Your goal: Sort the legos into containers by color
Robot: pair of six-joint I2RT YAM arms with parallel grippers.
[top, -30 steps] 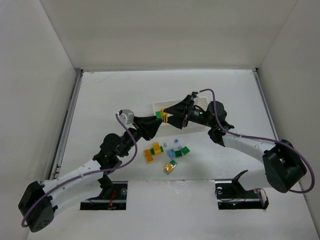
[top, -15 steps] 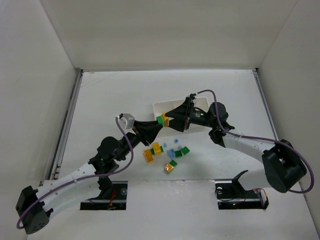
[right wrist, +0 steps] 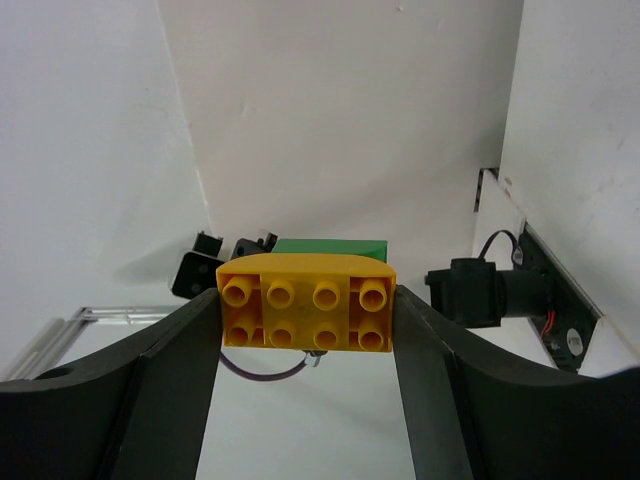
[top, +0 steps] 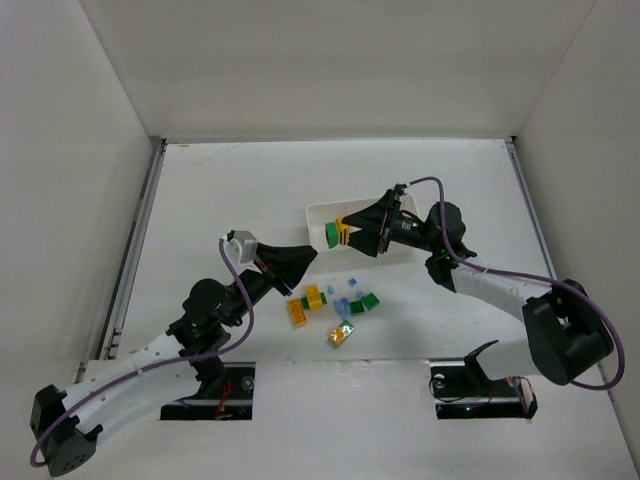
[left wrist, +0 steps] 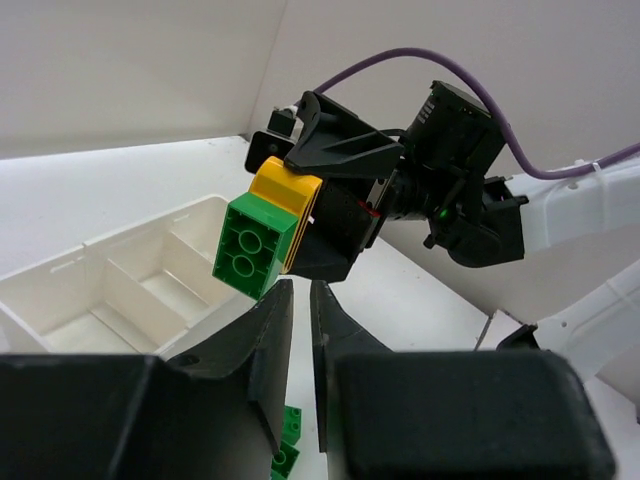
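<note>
Checking in from the remote station. The right gripper (top: pixel 346 233) is clamped on a yellow brick (right wrist: pixel 305 305), one finger on each short side. A green brick (left wrist: pixel 255 245) is stuck to that yellow one, so the two hang together as one little stack. From overhead, the stack is up in the air at the left end of the white tray (top: pixel 372 204), green end pointing toward the other arm. How high it sits above the tray I can't tell from any of my views.

The left gripper (left wrist: pixel 300 295) has its fingers almost together with nothing between them. Its tips point at the green brick from just below and to the left. In the left wrist view there's a small gap between them, so they're not touching.

The tray sits on the table (top: pixel 220 190) past the middle, and the left wrist camera shows its three compartments side by side with thin dividers.

The loose bricks (top: pixel 343 306) lie in a small cluster on the table nearer the arm bases, well apart from the tray. They're a mix of yellow, green and pale blue, and one yellow-and-green bit sits a little closer to me than the others.
</note>
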